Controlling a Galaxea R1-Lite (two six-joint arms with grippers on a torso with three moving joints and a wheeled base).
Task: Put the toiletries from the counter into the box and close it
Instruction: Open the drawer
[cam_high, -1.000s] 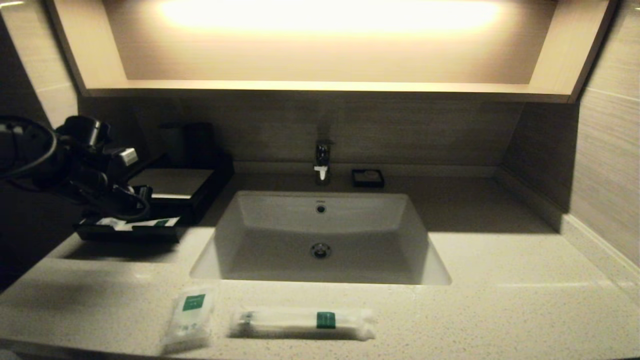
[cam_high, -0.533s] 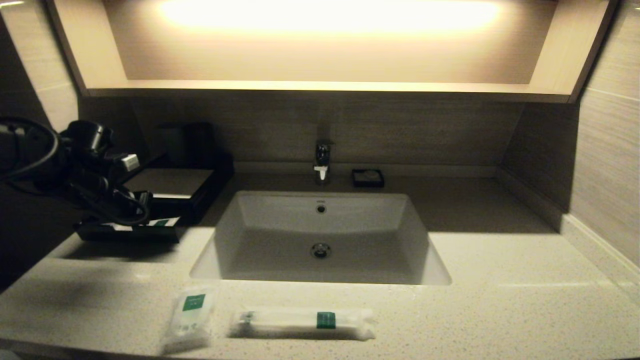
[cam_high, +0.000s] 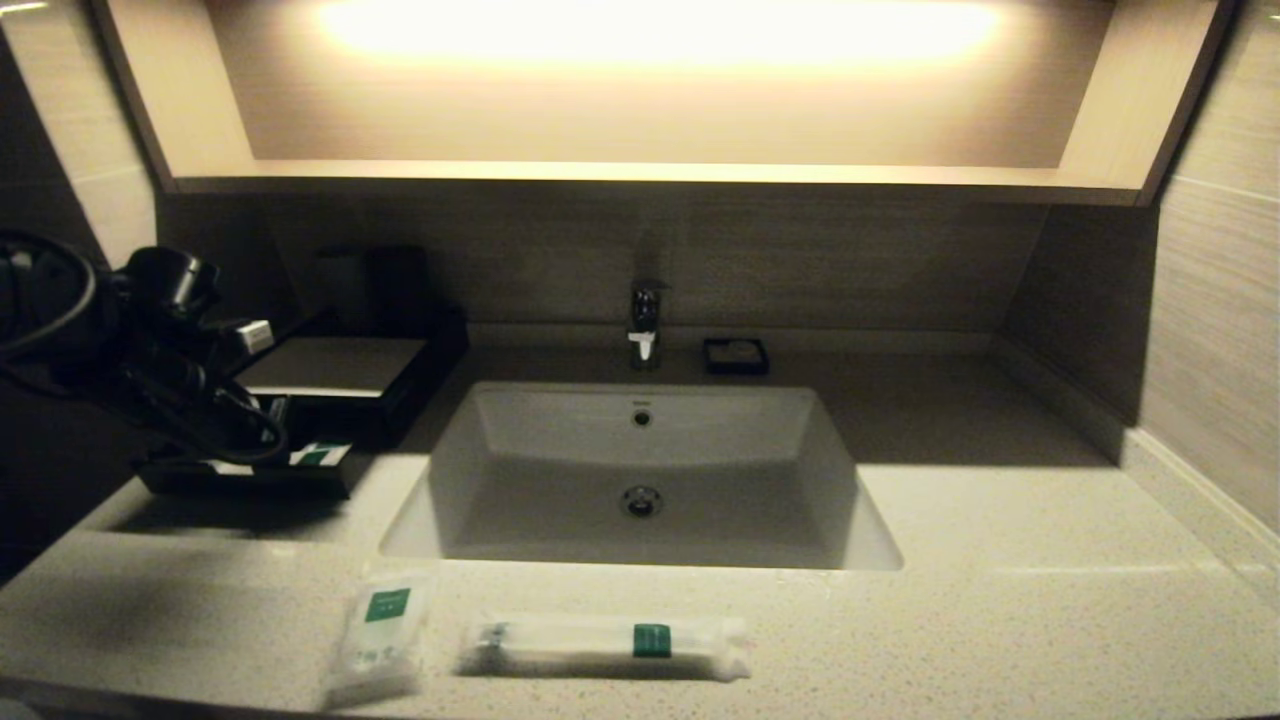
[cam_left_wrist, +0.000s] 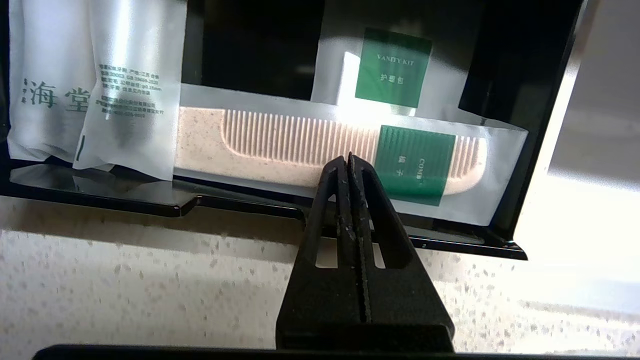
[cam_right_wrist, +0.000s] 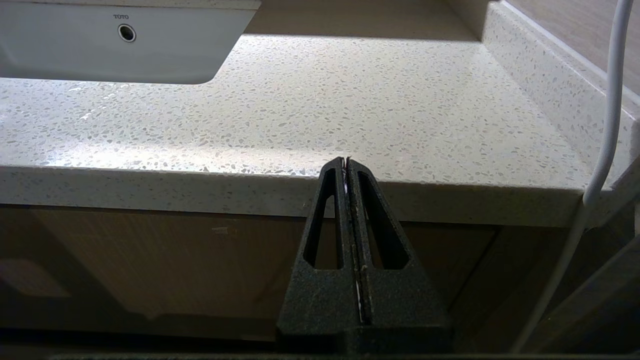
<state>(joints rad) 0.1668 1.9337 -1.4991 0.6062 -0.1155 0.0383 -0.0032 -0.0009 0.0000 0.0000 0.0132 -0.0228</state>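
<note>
Drew the box's (cam_high: 340, 365) drawer tray (cam_high: 240, 482) slightly further out toward the counter's (cam_high: 1000, 620) front edge than a second earlier, and brought the left gripper (cam_left_wrist: 350, 157) lower and back with it. Kept that gripper pinched tight on nothing, tips at the tray's front lip, right by a packed comb (cam_left_wrist: 300, 142) already lying inside. Left both toiletries untouched, well apart from the box on the front strip before the sink (cam_high: 640, 450): small pouch (cam_high: 378, 640) beside long packet (cam_high: 605, 645). Kept the right gripper (cam_right_wrist: 346, 160) parked, likewise pressed together and empty, just off and above the counter's front edge.

Judged the step in hand as opening the tray. Best done with a straight pull along the slide, tips hooked behind the front wall and clear of the comb's wrapper, stopping with enough room bared for the long packet and before the tray ran out of its housing.
</note>
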